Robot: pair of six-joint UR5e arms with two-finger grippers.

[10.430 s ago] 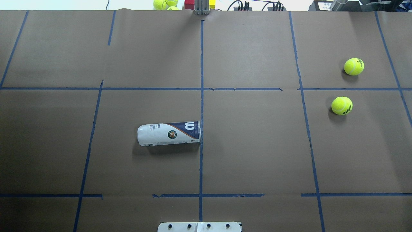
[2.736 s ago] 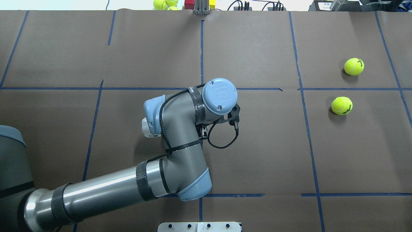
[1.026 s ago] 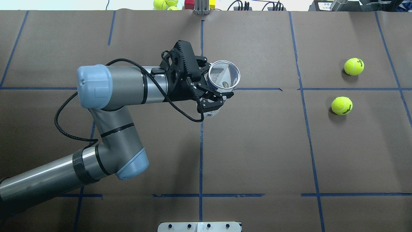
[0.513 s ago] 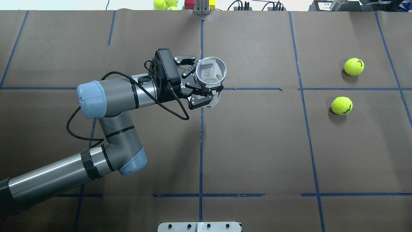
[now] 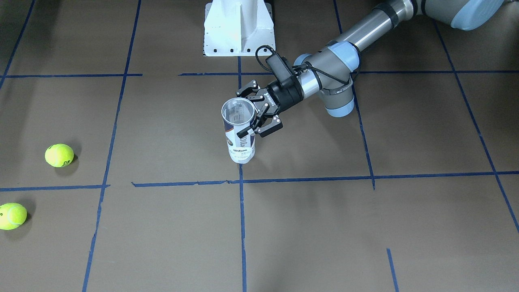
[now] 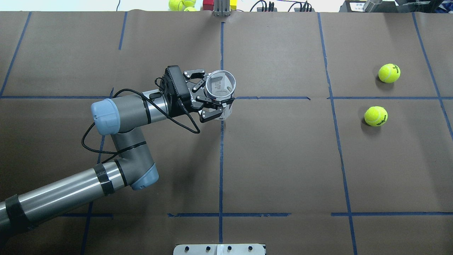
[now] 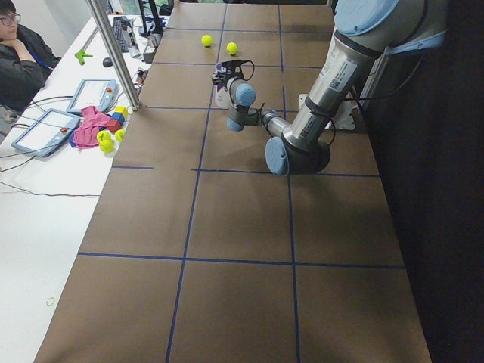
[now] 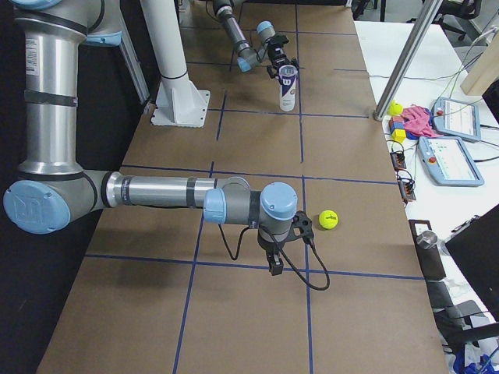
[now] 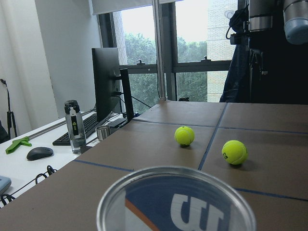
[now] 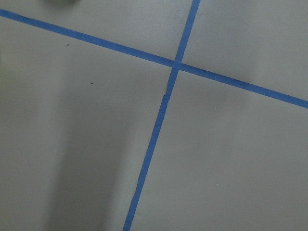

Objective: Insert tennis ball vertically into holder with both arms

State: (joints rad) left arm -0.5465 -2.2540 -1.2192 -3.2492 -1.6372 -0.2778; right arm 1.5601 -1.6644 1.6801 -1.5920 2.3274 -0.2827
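Left gripper [image 5: 253, 111] clamped round holder [image 5: 241, 146] just under rim. Holder upright over centre tape line [image 6: 221, 159], mouth up, label showing through clear wall. Two tennis balls [image 6: 376, 116] outside it, well apart. Right gripper [image 8: 274, 267]: open.

We note left arm [image 6: 63, 198]: grey-silver tubes, light-blue joint caps [image 6: 102, 112], black bands, black cable [image 6: 82, 141] looped outside. Left hand [image 6: 211, 95]: black, linked fingers, ribbed black block behind. Right arm [image 8: 156, 191]: same grey, blue caps, black cable. White pedestal [image 5: 239, 28], dark screws.
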